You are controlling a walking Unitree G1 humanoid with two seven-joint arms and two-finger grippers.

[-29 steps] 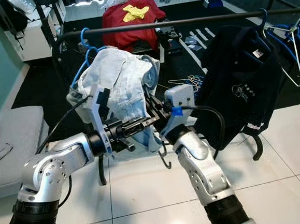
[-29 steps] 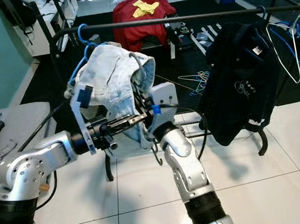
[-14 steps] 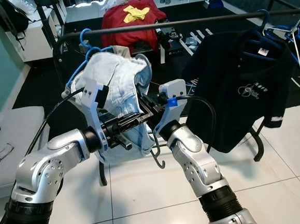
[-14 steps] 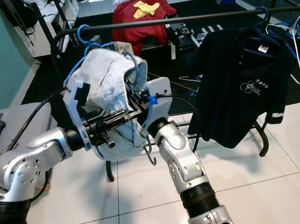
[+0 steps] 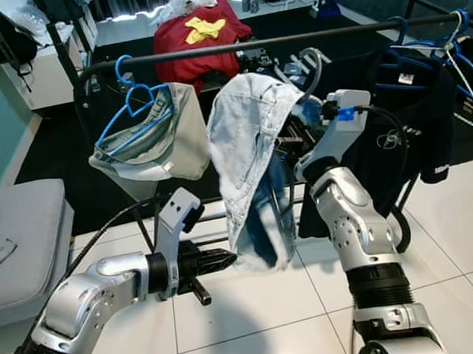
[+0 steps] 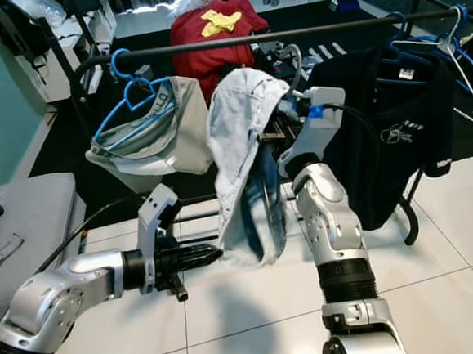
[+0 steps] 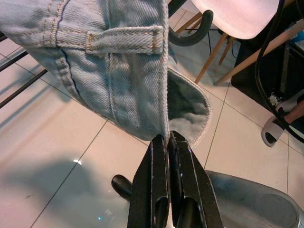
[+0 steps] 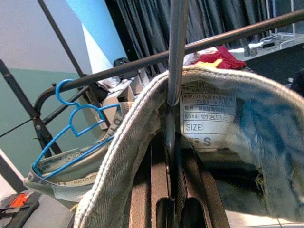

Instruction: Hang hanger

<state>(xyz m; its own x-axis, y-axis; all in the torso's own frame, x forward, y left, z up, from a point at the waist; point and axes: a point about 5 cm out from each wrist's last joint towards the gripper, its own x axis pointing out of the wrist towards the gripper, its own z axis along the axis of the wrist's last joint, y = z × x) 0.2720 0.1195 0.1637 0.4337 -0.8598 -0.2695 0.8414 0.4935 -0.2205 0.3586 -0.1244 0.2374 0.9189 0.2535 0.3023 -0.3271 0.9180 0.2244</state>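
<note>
Faded, rough-woven denim garment point(image 5: 251, 155) on grey metal hanger point(image 8: 176, 42); glossy white floor tiles point(image 5: 255, 315).

Right tool point(image 8: 170, 142) clamped on hanger point(image 8: 175, 52) inside denim garment point(image 8: 209, 109).

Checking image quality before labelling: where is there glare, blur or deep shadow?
Left wrist view: sharp denim, a small glint on the floor tile. Right wrist view: fingers blurred up close, size label readable. Eye views: evenly lit, dark floor behind the rail.
</note>
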